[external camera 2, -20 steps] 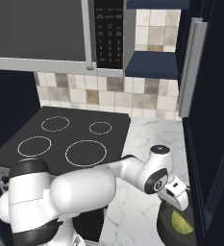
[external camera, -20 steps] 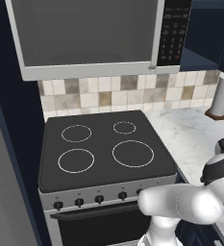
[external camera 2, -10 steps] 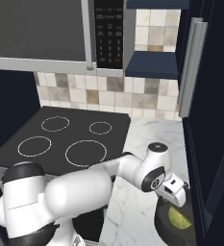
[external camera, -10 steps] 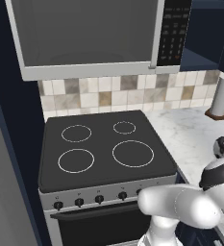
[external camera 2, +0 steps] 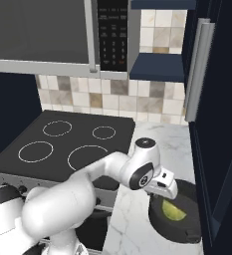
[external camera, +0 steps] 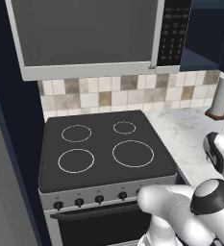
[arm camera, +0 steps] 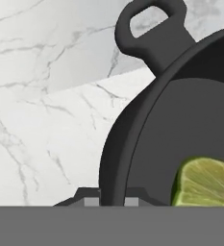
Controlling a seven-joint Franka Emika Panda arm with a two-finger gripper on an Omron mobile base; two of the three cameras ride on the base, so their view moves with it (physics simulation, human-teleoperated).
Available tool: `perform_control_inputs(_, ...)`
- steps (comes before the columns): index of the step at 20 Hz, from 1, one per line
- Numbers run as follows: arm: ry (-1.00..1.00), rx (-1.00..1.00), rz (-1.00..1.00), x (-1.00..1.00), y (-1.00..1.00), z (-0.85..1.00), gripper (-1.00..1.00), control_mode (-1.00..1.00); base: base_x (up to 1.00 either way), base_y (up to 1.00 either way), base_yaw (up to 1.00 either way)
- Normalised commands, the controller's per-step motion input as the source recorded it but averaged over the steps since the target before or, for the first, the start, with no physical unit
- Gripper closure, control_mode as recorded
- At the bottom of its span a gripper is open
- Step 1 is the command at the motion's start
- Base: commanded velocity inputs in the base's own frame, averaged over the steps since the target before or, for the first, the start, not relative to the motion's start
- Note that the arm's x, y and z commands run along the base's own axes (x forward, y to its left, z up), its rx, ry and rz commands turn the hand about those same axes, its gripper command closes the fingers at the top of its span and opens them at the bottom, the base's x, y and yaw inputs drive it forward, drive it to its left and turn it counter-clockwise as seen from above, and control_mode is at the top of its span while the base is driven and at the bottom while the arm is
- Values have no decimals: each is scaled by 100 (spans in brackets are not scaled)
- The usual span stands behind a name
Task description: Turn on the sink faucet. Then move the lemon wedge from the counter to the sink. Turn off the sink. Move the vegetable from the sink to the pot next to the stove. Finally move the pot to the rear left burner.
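Note:
The squat black pot (external camera 2: 187, 231) rests low at the right on the white marble counter (external camera 2: 137, 224), just right of the stove (external camera 2: 62, 149). A yellow-green lemon wedge (external camera 2: 173, 211) lies inside it. My gripper (external camera 2: 157, 198) is at the pot's left rim. In the hand view its two fingertips (arm camera: 91, 202) flank the pot's rim (arm camera: 114, 163), shut on it, with the loop handle (arm camera: 149, 29) farther along and the lemon wedge (arm camera: 205, 185) inside. The rear left burner (external camera 2: 57, 128) (external camera: 76, 133) is bare.
A tall dark cabinet (external camera 2: 222, 124) with a long grey handle stands close on the pot's right. A microwave (external camera: 94, 33) hangs over the stove (external camera: 104, 153). A paper towel roll (external camera: 221, 96) stands at the back of the counter (external camera: 180, 129).
The pot with the wedge has shifted a little up and left in the right base view, together with my hand. The stove and the camera have stayed put.

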Motion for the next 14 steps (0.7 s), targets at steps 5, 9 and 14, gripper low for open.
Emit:
perform_control_inputs(5, 0, -9, 29, 15, 64, 36, 100, -100, 0, 0, 0)
perform_control_inputs(9, 1, -5, 30, 26, 62, 37, 100, -100, 0, 0, 0)
perform_control_inputs(14, 4, -2, 32, 37, 66, 28, 100, -100, 0, 0, 0)
